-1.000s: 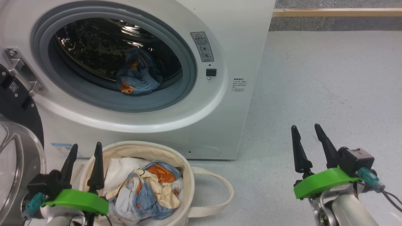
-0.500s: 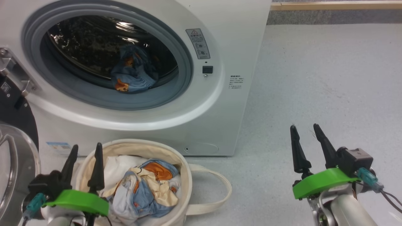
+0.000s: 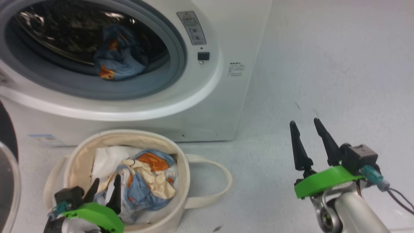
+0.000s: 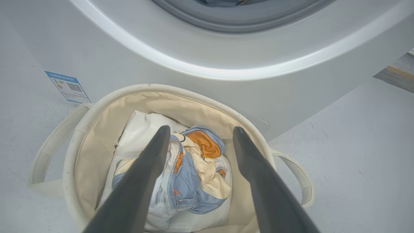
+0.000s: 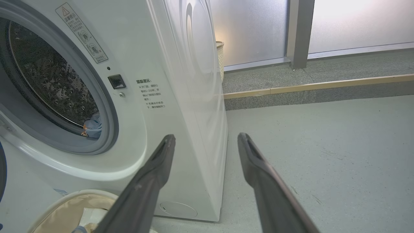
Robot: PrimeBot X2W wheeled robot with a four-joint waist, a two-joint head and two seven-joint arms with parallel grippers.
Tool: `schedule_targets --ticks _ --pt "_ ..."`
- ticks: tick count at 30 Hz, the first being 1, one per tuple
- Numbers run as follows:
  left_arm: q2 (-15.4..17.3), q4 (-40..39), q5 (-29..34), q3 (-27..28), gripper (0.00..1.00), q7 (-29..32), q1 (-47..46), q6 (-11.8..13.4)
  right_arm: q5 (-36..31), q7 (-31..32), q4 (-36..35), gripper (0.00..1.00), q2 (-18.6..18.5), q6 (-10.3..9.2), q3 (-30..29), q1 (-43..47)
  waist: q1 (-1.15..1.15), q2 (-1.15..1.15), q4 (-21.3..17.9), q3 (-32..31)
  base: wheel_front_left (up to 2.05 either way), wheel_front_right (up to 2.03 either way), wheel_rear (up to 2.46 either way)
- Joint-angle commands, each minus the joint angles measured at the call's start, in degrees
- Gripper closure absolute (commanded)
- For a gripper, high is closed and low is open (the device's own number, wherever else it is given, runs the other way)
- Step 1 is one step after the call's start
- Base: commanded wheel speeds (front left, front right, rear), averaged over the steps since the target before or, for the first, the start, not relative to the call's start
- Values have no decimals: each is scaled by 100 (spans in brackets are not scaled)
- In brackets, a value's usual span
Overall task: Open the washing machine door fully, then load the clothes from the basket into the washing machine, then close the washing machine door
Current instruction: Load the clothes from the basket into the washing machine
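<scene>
- The clothes (image 3: 145,181) lie as one crumpled heap in the basket (image 3: 77,161). It is light-blue fabric with cream and orange patches, and the orange patch is at the end nearest the machine. The heap runs roughly from the near rim towards the machine, and I cannot count how many pieces are in it.
- One more blue garment (image 3: 116,61) sits bunched low in the drum, just behind the grey gasket (image 3: 168,81).
- One plain white pad (image 3: 106,158) lies under and behind the heap.
- The single basket stands on the floor with its mouth upward, just in front of the washing machine (image 3: 226,103). Its two loop handles stick out to either side.
- The left gripper (image 3: 106,185) hangs over the basket's near side with its two fingers spread wide and pointing at the heap. It grips nothing, and I cannot tell whether the tips touch the cloth.
- The washing machine door (image 3: 5,132) is swung open to the robot's left — only its black rim and a sliver of glass show at the edge of the head view.
- Writing on the machine:
  - a grey warning sticker (image 5: 82,32) with a triangle;
  - a block of small Chinese print (image 5: 150,94), too fine to read;
  - a blue label (image 4: 68,86) with a QR code at the lower corner.
- The right gripper (image 3: 305,129) is well off to the right over the bare floor (image 3: 339,81) — fingers apart, holding nothing.
</scene>
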Motion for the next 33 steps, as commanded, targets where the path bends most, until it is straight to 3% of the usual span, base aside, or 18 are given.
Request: schedule_targets --ticks 1,15,33 --pt "175 119 -83 47 0 -51 -281 -33 -41 -71 -220 0 -53 3 131 -205 0 0 -119 263 0 0 0" --pt "392 2067 -254 -670 0 -51 -1678 -33 -277 -71 -589 0 -314 3 -10 -781 0 0 -213 1729 0 0 0" --pt "665 2473 -183 -873 0 561 -2602 276 -623 -62 -1296 0 -538 3 -547 -817 0 0 -263 2935 0 0 0"
